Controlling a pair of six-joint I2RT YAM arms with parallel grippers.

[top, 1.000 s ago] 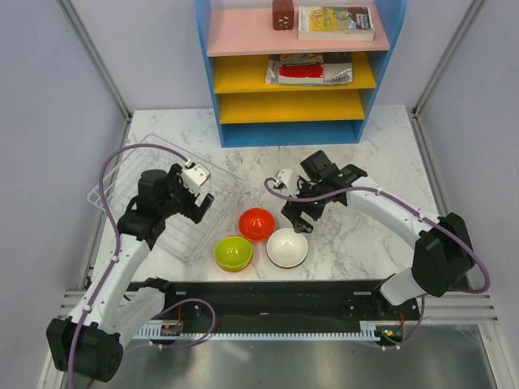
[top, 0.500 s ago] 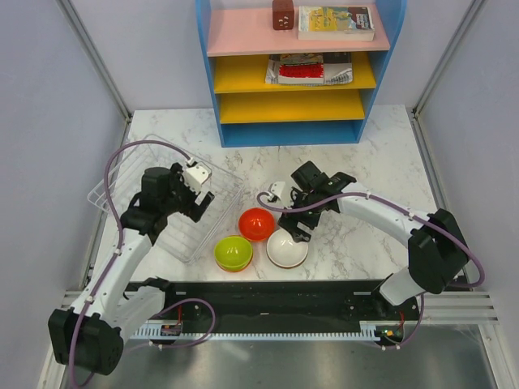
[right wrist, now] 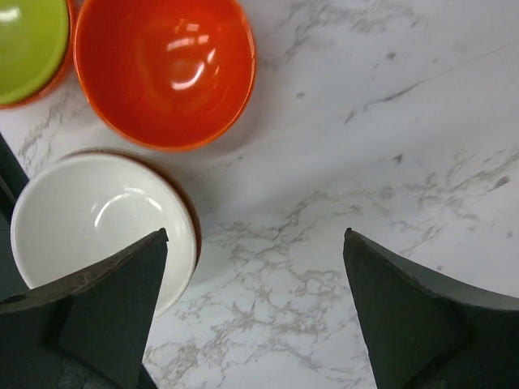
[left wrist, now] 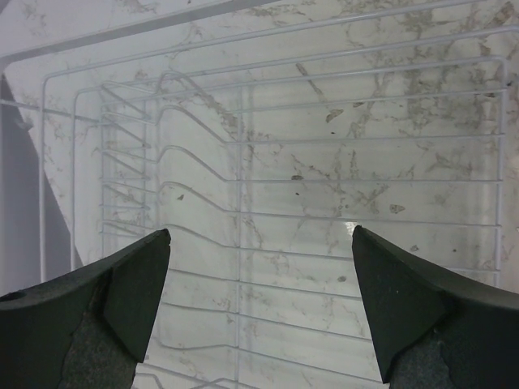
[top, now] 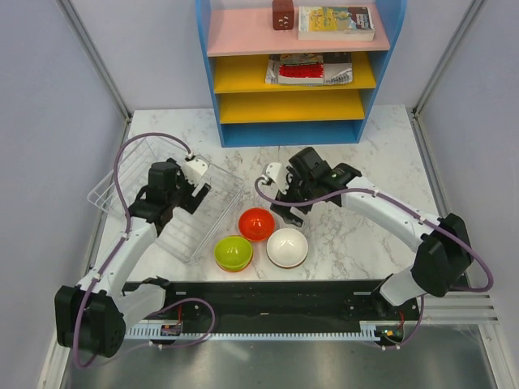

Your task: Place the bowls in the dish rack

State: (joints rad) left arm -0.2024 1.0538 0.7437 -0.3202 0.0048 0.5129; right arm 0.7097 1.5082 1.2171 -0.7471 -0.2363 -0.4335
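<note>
Three bowls sit together on the marble table: a red-orange bowl (top: pixel 256 223) (right wrist: pixel 166 69), a lime green bowl (top: pixel 233 252) (right wrist: pixel 28 40) with an orange rim showing under it, and a white bowl (top: pixel 287 247) (right wrist: pixel 85 223). The white wire dish rack (top: pixel 122 174) (left wrist: pixel 324 162) lies at the left and holds no bowl. My left gripper (top: pixel 193 197) (left wrist: pixel 259 243) hovers open over the rack's wires with nothing between its fingers. My right gripper (top: pixel 284 207) (right wrist: pixel 255 243) hangs open over bare marble just beyond the white bowl, beside the red-orange one.
A blue shelf unit (top: pixel 296 65) with pink and yellow shelves, books and a brown block stands at the back. Grey walls close in both sides. The arms' black base rail (top: pixel 268 296) runs along the near edge.
My right gripper has drawn back from the white bowl's rim toward the far side, still holding nothing. My left gripper has shifted slightly farther over the rack. The bowls have not moved.
</note>
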